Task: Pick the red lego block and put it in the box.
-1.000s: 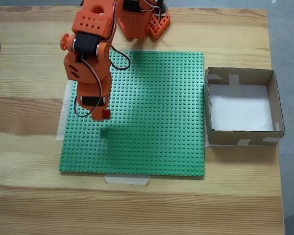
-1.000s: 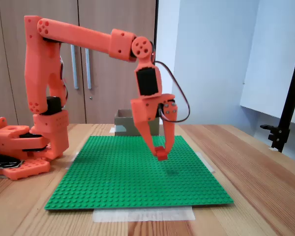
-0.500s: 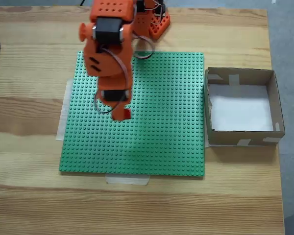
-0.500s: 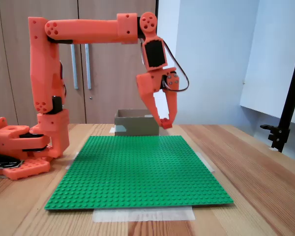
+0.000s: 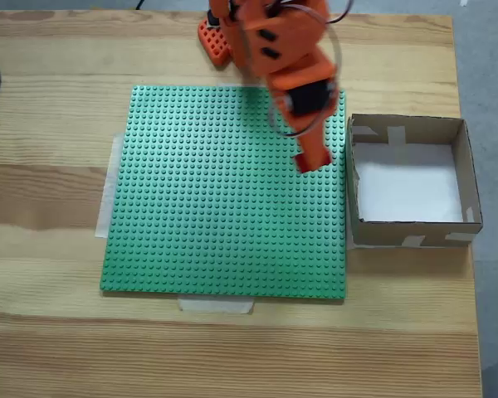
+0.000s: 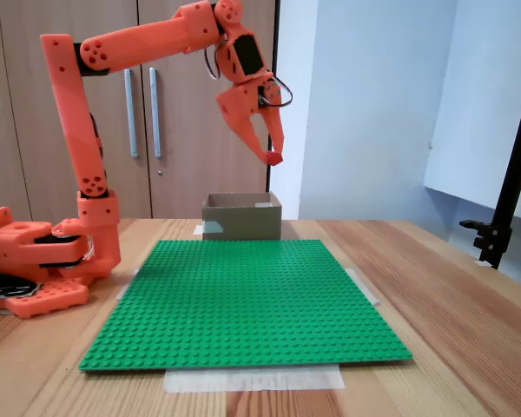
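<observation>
My orange gripper [image 5: 311, 159] is shut on the red lego block [image 5: 313, 160], held high in the air. From above it hangs over the right edge of the green baseplate [image 5: 224, 215], just left of the box [image 5: 465, 174]. In the side fixed view the gripper [image 6: 273, 157] carries the block [image 6: 274, 158] well above the brown box [image 6: 241, 217] at the far end of the baseplate [image 6: 243, 304]. The box's white bottom holds nothing.
The arm's orange base [image 6: 35, 261] stands at the left of the side fixed view, beyond the baseplate's top edge when seen from above. Bare wooden table [image 5: 232, 348] surrounds the plate. A black stand [image 6: 504, 208] rises at the right.
The arm has lifted the block off the left part of the baseplate, raised it high and swung it across toward the box.
</observation>
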You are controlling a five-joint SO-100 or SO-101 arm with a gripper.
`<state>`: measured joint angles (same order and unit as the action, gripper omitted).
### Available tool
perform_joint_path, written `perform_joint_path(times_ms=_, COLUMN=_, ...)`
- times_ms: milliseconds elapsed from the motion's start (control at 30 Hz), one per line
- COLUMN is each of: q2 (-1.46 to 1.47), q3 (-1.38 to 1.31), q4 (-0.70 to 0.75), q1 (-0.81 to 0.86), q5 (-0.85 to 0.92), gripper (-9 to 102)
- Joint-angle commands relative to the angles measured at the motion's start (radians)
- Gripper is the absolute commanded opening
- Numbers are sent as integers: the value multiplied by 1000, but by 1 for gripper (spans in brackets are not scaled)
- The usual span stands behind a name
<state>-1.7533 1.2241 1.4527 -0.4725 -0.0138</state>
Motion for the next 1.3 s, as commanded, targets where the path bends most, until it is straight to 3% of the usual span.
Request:
perform_joint_path(times_ms=0, q2=-43, q3=-51, q4=3, q1=-84, q5=-31, gripper=8)
perform_joint_path(times_ms=233, q2=-25, q3=-49, q4=-8, q1=-190, q5=-69, gripper=8)
perform_joint_path(times_ms=1267, q2=307, q3=-225, q4=-8, q1=-382, q5=-149, gripper=8)
